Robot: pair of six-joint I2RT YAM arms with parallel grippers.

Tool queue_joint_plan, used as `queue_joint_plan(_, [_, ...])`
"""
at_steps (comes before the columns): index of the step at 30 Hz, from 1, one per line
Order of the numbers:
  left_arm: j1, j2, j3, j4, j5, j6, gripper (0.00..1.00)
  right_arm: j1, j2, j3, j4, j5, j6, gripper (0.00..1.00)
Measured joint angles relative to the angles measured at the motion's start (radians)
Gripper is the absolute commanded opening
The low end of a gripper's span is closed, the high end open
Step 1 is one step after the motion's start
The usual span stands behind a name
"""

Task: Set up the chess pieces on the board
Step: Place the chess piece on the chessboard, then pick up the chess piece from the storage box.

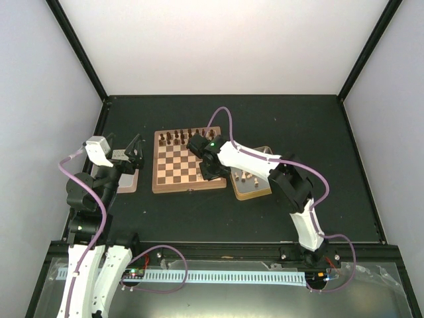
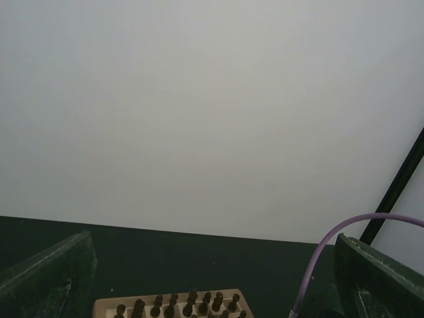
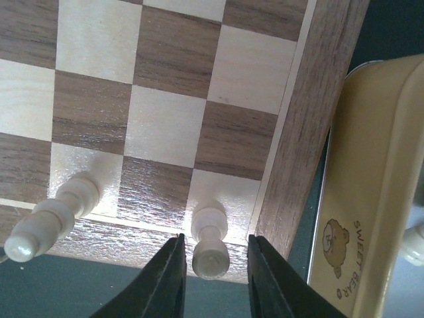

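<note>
The board (image 1: pixel 173 173) lies at the table's middle left, with dark brown chessmen (image 1: pixel 177 138) along its far rows. My right gripper (image 1: pixel 209 173) hangs over the board's near right corner. In the right wrist view it (image 3: pixel 215 268) is open, its fingers (image 3: pixel 165 281) standing on either side of a pale chess piece (image 3: pixel 211 246) without touching it. That piece stands upright on the corner square. A second pale piece (image 3: pixel 50 220) stands two squares to its left. More pale pieces (image 1: pixel 244 177) lie in the tin. My left gripper (image 1: pixel 136 150) is open, empty and raised left of the board.
The gold-rimmed tin (image 1: pixel 254 189) sits right beside the board; its wall (image 3: pixel 371 199) is close to my right fingers. A pale flat tray (image 1: pixel 126 183) lies under my left arm. The left wrist view shows the board's far edge (image 2: pixel 99 306), dark chessmen (image 2: pixel 192 305) and a purple cable (image 2: pixel 331 248).
</note>
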Motion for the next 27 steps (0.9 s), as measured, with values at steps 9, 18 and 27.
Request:
queue_joint_plan(9, [0.0, 0.0, -0.002, 0.0, 0.0, 0.0, 0.99, 0.0, -0.003, 0.003, -0.008, 0.007, 0.017, 0.31])
queue_joint_plan(18, [0.007, 0.0, -0.002, 0.001, 0.0, 0.0, 0.99, -0.025, -0.264, -0.122, 0.081, 0.044, 0.029, 0.38])
queue_joint_plan(27, [0.015, 0.004, -0.002, 0.024, 0.046, 0.0, 0.99, -0.278, -0.507, -0.467, 0.23, -0.013, -0.06, 0.32])
